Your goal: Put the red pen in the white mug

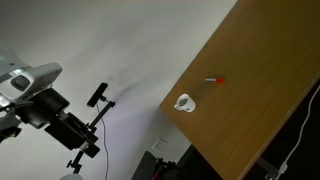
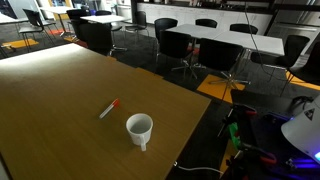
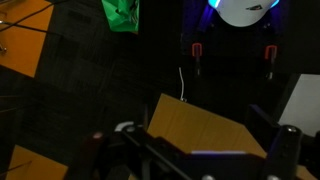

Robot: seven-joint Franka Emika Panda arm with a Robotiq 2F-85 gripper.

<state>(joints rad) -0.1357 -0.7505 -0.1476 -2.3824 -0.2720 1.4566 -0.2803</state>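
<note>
The red pen (image 2: 109, 108) lies flat on the wooden table (image 2: 60, 110), its red end pointing away from the white mug (image 2: 139, 128), a short gap away. The mug stands upright near the table's edge, handle toward the edge. Both also show in an exterior view, the pen (image 1: 215, 80) and the mug (image 1: 184, 102). My gripper (image 1: 87, 147) hangs off the table, far from both, with nothing in it. In the wrist view the fingers (image 3: 200, 150) sit wide apart at the bottom, over a corner of the table (image 3: 200, 125). Pen and mug are out of the wrist view.
Office tables and black chairs (image 2: 190, 45) stand behind the table. A white robot base (image 3: 245, 10) stands on a black stand, a green object (image 3: 120, 15) beside it. Cables (image 1: 295, 150) hang off the table's edge.
</note>
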